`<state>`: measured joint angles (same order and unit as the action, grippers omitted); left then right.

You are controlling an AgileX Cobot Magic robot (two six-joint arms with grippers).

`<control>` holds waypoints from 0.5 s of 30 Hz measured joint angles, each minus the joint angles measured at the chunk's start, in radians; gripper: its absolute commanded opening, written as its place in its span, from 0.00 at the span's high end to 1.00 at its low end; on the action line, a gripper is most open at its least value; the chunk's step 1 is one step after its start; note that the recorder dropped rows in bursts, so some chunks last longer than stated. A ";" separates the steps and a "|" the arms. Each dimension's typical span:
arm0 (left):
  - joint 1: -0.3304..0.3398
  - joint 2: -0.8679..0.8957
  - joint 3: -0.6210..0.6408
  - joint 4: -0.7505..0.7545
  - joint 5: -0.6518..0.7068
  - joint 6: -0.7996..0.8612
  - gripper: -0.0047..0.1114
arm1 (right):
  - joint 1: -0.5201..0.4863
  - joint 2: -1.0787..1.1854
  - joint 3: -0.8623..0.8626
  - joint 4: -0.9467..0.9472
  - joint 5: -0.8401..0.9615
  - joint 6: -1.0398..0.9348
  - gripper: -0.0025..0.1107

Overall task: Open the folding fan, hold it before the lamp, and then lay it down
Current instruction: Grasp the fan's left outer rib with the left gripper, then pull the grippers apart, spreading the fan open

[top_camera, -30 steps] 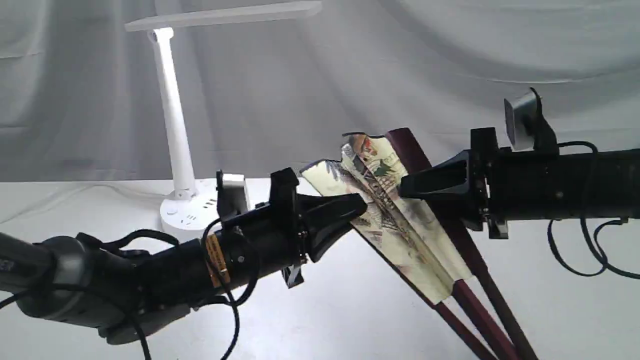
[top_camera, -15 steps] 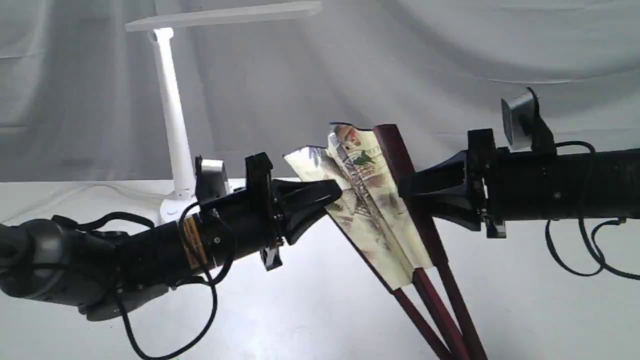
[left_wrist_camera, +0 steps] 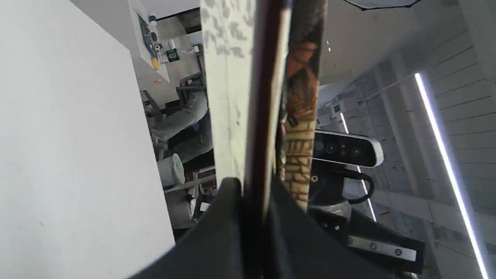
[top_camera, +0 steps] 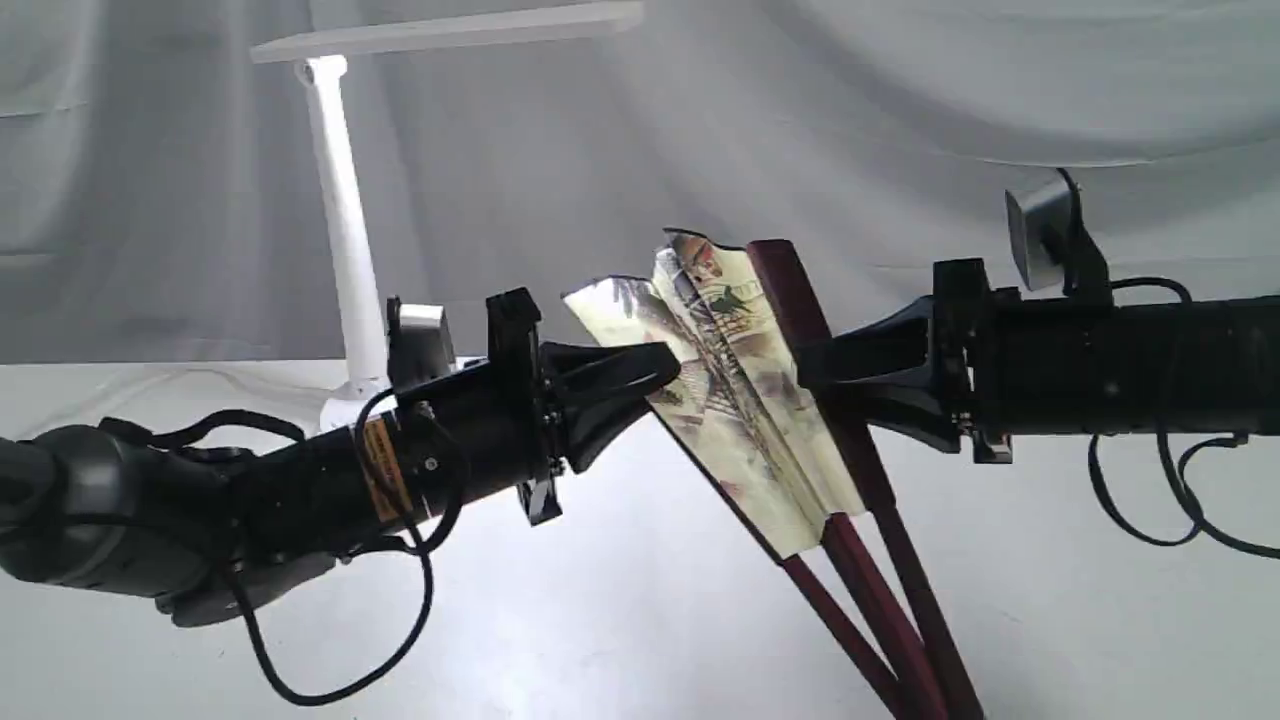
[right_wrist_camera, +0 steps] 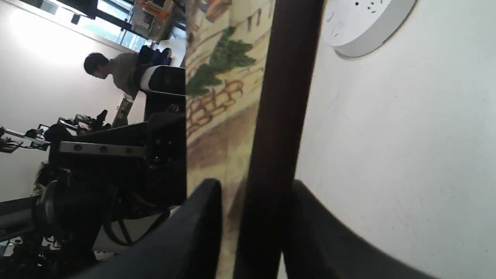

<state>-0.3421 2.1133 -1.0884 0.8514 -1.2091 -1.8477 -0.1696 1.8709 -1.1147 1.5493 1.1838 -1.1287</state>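
Now the half-open cream paper fan with dark red ribs (top_camera: 740, 400) stands slanted — left gripper (top_camera: 668, 368) pinches one edge, right gripper (top_camera: 808, 368) is still open around the other.

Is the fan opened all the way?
No, the folding fan is only partly spread, a narrow wedge of painted paper between its dark ribs.
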 measured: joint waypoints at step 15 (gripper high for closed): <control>0.052 0.000 0.000 0.072 0.007 -0.001 0.96 | 0.000 0.134 0.000 0.125 0.027 -0.075 0.73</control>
<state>-0.2905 2.1133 -1.0884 0.9233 -1.2022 -1.8485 -0.1696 2.0047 -1.1147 1.6746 1.2107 -1.2037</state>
